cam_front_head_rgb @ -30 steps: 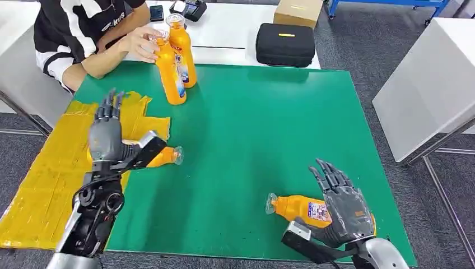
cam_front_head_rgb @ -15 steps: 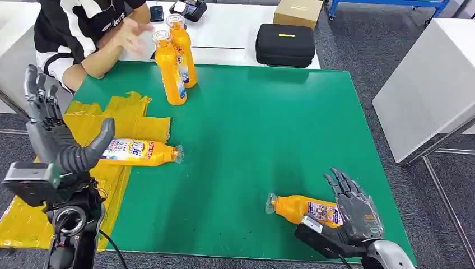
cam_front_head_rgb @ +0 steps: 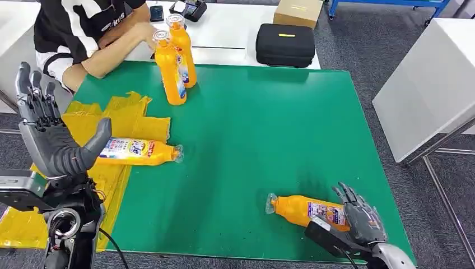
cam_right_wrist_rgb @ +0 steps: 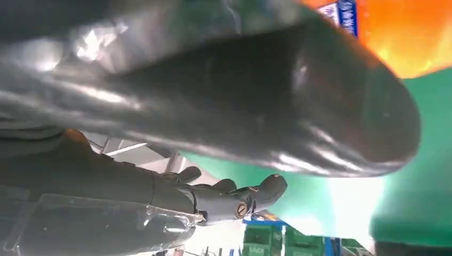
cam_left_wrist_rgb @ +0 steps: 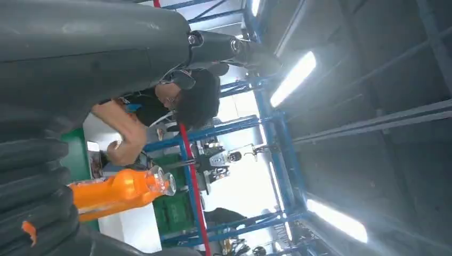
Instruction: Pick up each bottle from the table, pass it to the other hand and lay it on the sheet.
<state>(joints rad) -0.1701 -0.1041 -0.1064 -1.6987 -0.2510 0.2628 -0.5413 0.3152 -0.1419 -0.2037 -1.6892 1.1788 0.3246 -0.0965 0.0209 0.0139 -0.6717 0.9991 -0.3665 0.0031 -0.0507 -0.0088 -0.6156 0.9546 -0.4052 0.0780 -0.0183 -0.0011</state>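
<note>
Right hand [cam_front_head_rgb: 361,217]: draped over the label end of the lying bottle [cam_front_head_rgb: 305,209]; firm grasp cannot be told.
Bottle axis: across the worktop [cam_front_head_rgb: 263,134], cap pointing toward the left hand.
Left hand [cam_front_head_rgb: 50,137]: raised, released, empty, beside the sheet [cam_front_head_rgb: 120,120].

From the head view I get even, bright light from above; the mat [cam_front_head_rgb: 263,134] shows only soft, short shadows under the bottles [cam_front_head_rgb: 173,61]. This picture is sharp to its edges. The left wrist view is dim, with ceiling lamps [cam_left_wrist_rgb: 293,80] burning out to white and the near left hand [cam_left_wrist_rgb: 37,176] dark and blurred. In the right wrist view the thumb [cam_right_wrist_rgb: 240,101] is very close, out of focus, with glare on it.
</note>
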